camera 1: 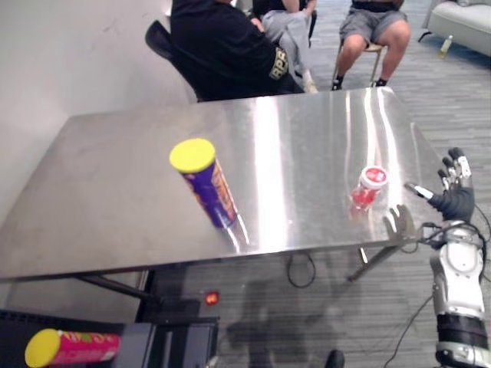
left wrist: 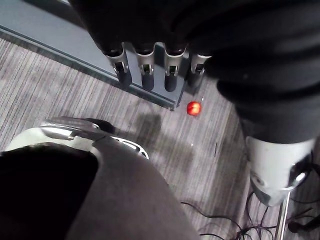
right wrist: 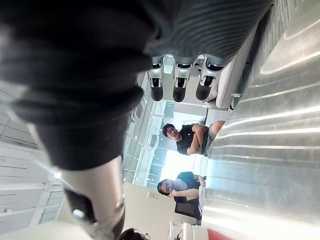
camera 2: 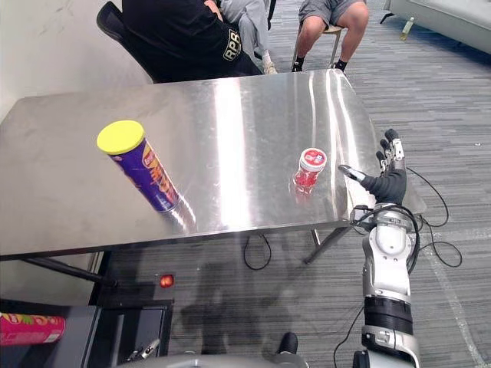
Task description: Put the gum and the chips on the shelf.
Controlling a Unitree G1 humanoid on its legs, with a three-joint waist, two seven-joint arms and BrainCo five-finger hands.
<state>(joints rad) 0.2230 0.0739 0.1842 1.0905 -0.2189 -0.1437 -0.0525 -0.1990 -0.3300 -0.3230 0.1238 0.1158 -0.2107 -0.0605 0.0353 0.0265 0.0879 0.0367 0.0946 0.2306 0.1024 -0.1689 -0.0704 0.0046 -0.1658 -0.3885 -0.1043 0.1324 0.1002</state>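
Note:
A purple chips can (camera 1: 205, 185) with a yellow lid stands on the steel table (camera 1: 115, 176), left of the middle and near the front edge. The small red gum tub (camera 1: 369, 188) with a white lid stands near the table's front right corner. My right hand (camera 1: 456, 199) is raised beside the table's right edge, a little way right of the gum, open, with straight fingers (right wrist: 175, 82) and nothing in it. My left hand (left wrist: 145, 70) hangs low over the floor, open and empty.
A dark shelf unit (camera 1: 165, 337) sits low at the front left, with a pink yellow-lidded can (camera 1: 70, 346) lying on it. People sit on chairs (camera 1: 222, 46) behind the table. A small round red object lies on the floor under the table.

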